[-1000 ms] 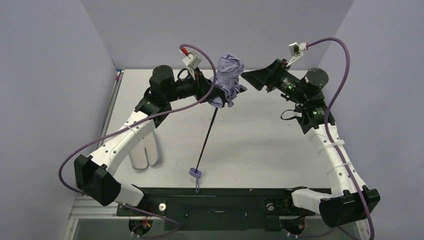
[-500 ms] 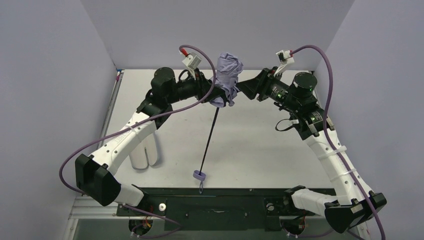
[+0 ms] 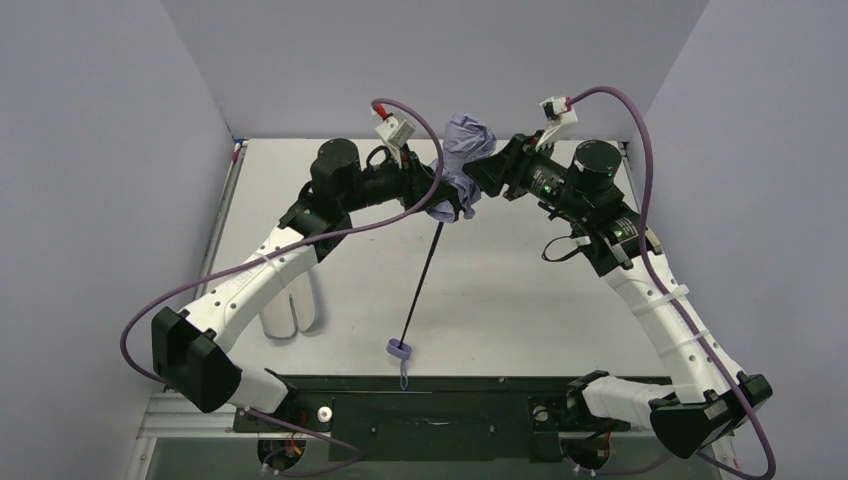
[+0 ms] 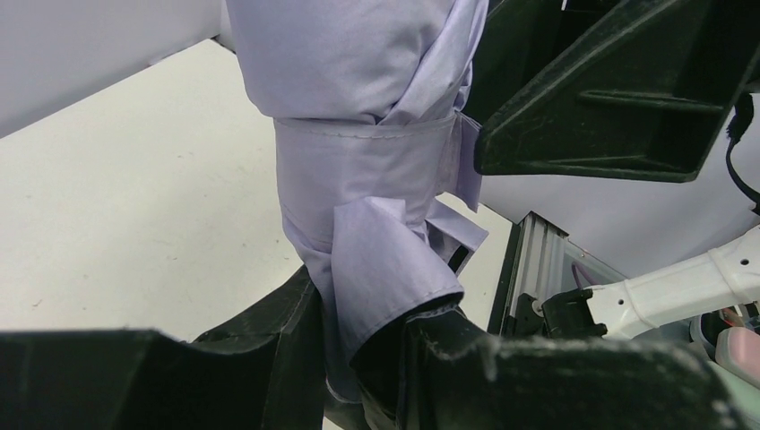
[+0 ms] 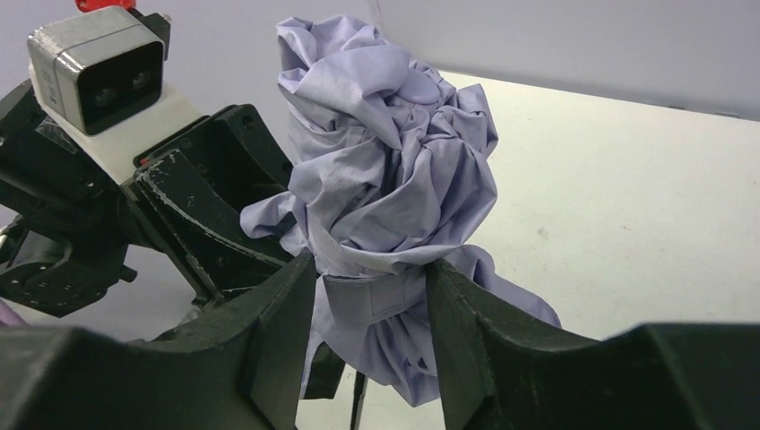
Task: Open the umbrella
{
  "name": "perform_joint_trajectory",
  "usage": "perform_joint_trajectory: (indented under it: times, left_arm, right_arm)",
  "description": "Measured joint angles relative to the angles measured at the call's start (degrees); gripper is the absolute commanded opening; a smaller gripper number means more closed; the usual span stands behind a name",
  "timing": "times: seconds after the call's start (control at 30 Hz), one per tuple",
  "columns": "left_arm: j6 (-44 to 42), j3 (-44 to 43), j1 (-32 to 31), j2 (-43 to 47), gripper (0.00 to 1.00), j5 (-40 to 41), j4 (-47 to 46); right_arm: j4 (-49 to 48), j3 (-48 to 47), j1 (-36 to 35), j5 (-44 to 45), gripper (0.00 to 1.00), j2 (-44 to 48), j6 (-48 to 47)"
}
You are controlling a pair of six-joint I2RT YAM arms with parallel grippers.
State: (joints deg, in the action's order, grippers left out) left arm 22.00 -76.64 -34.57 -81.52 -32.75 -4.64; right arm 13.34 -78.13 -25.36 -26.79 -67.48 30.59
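The right arm has edged in a little, and its right hand point(image 5: 369, 273) now straddles the umbrella point(image 3: 466, 148), where a second ago it stood off from the fabric. The left hand point(image 4: 367, 305) pinches the loose lavender folds just below the strap point(image 5: 376, 300), holding the bundle up off the desk point(image 3: 520, 290). The shaft point(image 3: 421, 280) slants down from that hand toward the arm bases, with the handle point(image 3: 399, 348) at its low end. The right hand's fingers point(image 5: 278, 340) lie on either side of the strap, against or all but against it; whether they squeeze I cannot tell. The step looks like freeing the strap. It is best to catch its loose tab rather than the whole bundle and peel it away from the left hand, with that hand clamped so the canopy does not twist. Both forearms reach forward and inward, the hands facing each other across the bundle.
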Motion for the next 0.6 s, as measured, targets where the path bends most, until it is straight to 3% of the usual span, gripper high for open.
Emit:
perform_joint_trajectory:
  times: [0.17,0.37,0.4,0.5,0.6]
  left_arm:
    - [-0.20,0.00,-0.20,0.11,0.00,-0.04,0.02]
    - [-0.17,0.00,-0.28,0.11,0.00,-0.07,0.76]
    - [-0.17,0.00,-0.28,0.11,0.00,-0.04,0.96]
    - [-0.15,0.00,-0.28,0.11,0.00,-0.04,1.22]
    - [-0.04,0.00,-0.15,0.11,0.00,0.07,1.55]
  right_arm:
    - [2.47,-0.87,-0.20,1.92,0.31,0.00,-2.89]
    - [4.81,-1.40,-0.33,3.15,0.33,-0.02,-5.27]
    - [5.09,-1.42,-0.46,3.32,0.30,-0.02,-5.60]
    - [5.79,-1.62,-0.59,3.30,0.07,-0.24,-6.36]
    - [6.51,-1.62,-0.50,3.08,0.00,-0.35,-7.08]
